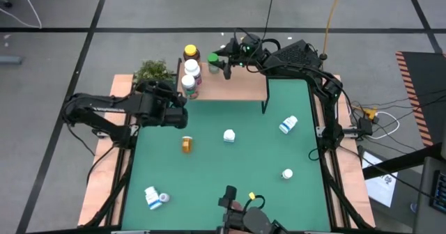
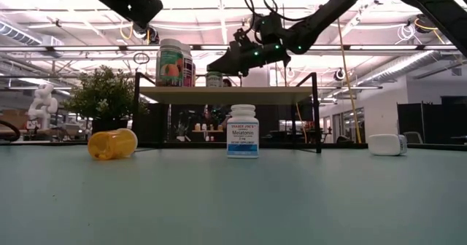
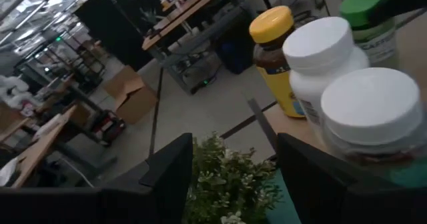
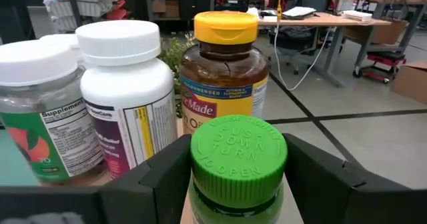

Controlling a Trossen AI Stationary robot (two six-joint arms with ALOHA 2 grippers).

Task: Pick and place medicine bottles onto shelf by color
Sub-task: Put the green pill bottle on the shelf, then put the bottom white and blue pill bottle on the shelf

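Note:
The shelf (image 1: 237, 88) stands at the table's far edge and carries several bottles upright: a yellow-capped amber one (image 1: 191, 53), two white-capped ones (image 1: 192, 68) (image 1: 188, 83) and a green-capped one (image 1: 213, 61). My right gripper (image 1: 226, 65) is open at the green-capped bottle (image 4: 238, 164), level from the right, one finger on either side of its cap without plainly touching. My left gripper (image 1: 180, 103) is open and empty at the shelf's left end, beside the white-capped bottles (image 3: 373, 117). In the low view the green-capped bottle (image 2: 214, 79) stands on the shelf top.
On the green table lie an amber bottle on its side (image 1: 187, 144), a white bottle (image 1: 229, 135), a blue-labelled white one on its side (image 1: 288, 125), another white one (image 1: 287, 173) and two near the left corner (image 1: 155, 197). A potted plant (image 1: 153, 72) stands left of the shelf.

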